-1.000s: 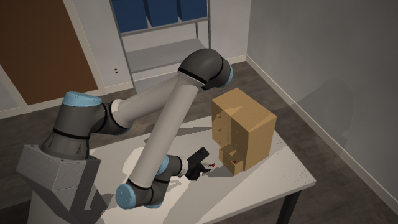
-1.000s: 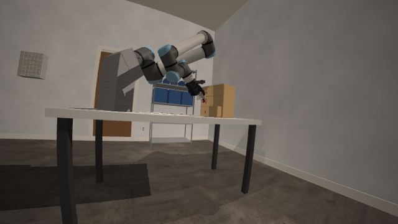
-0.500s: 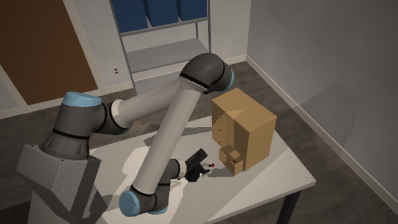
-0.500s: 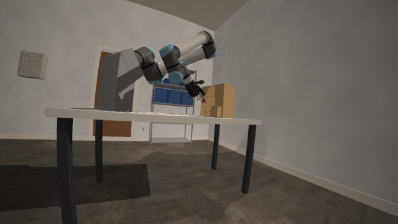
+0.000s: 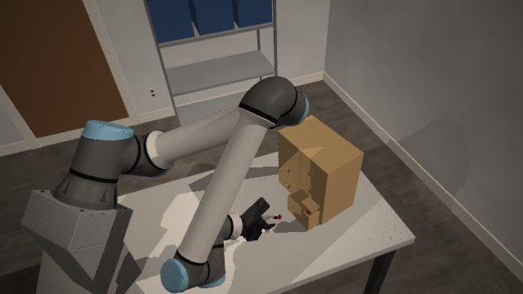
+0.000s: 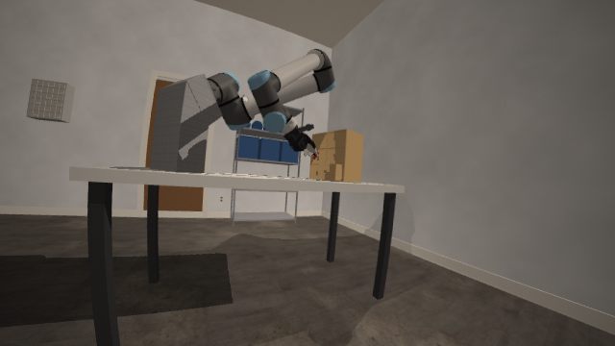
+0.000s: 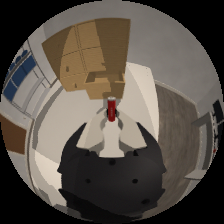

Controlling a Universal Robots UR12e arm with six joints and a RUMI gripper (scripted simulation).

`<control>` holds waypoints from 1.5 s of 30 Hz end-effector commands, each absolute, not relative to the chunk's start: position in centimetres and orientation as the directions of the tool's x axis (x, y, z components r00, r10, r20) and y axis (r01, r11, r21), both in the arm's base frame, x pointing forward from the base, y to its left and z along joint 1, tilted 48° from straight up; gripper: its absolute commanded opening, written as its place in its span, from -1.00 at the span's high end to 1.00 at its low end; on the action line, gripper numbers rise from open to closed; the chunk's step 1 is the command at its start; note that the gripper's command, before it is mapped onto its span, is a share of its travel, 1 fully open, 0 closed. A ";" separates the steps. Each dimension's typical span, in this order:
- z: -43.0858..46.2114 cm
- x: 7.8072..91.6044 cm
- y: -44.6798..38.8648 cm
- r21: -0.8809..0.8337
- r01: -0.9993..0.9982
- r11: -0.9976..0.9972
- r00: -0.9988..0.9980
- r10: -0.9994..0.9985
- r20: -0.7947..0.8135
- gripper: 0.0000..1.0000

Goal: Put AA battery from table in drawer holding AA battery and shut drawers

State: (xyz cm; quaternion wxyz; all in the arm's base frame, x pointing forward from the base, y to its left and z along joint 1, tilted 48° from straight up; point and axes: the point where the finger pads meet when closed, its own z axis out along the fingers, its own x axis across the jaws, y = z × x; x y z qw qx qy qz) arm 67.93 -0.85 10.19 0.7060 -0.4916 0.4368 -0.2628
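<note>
The red AA battery (image 5: 279,216) (image 6: 315,156) (image 7: 111,110) is off the table, clasped at the fingertips of the gripper (image 5: 277,218) (image 6: 314,154) (image 7: 111,109), whose two pale fingers close on it from either side; in the wrist view it points away from the palm, its silvery end toward the chest; it hangs in front of the open drawer (image 5: 297,212) (image 6: 335,172) (image 7: 104,90), near it but outside it; a small red item (image 5: 308,212) shows inside that drawer in the top view, too little of it visible to read its full shape; the drawer juts from the bottom row of the wooden chest (image 5: 345,188) (image 6: 355,156) (image 7: 114,45), in the right-hand column as one faces it; the chest stands upright on the pale table (image 5: 261,265) (image 6: 240,182) (image 7: 142,95); the arm (image 5: 225,184) (image 6: 298,69) reaches over from a grey pedestal (image 5: 78,229) (image 6: 168,125), its elbow raised high and its wrist folded down toward the chest; farther out, a metal shelf unit (image 5: 275,41) (image 6: 234,183) carries blue bins (image 5: 212,16) (image 6: 270,149) (image 7: 12,85); a brown door (image 5: 61,61) (image 6: 173,197) (image 7: 12,135) is set in the wall beside it.

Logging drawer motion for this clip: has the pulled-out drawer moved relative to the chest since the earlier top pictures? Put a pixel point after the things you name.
No; the drawer (image 5: 297,210) (image 7: 104,91) still juts about equally far from the chest's (image 5: 344,192) (image 6: 354,156) (image 7: 114,45) front.
</note>
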 end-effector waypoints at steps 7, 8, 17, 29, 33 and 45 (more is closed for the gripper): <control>10.2 67.9 -0.9 -0.914 -0.005 0.406 0.481 -0.800 -0.358 0.91; 10.2 67.9 -0.9 -0.912 0.002 0.410 0.482 -0.800 -0.358 0.91; 10.1 67.9 -0.9 -0.896 0.064 0.440 0.482 -0.800 -0.358 0.91; 10.0 67.9 -0.9 -0.878 0.118 0.464 0.482 -0.800 -0.358 0.91; 10.0 67.9 -0.9 -0.872 0.134 0.471 0.482 -0.800 -0.358 0.91; 10.0 67.9 -0.8 -0.861 0.161 0.482 0.482 -0.800 -0.358 0.91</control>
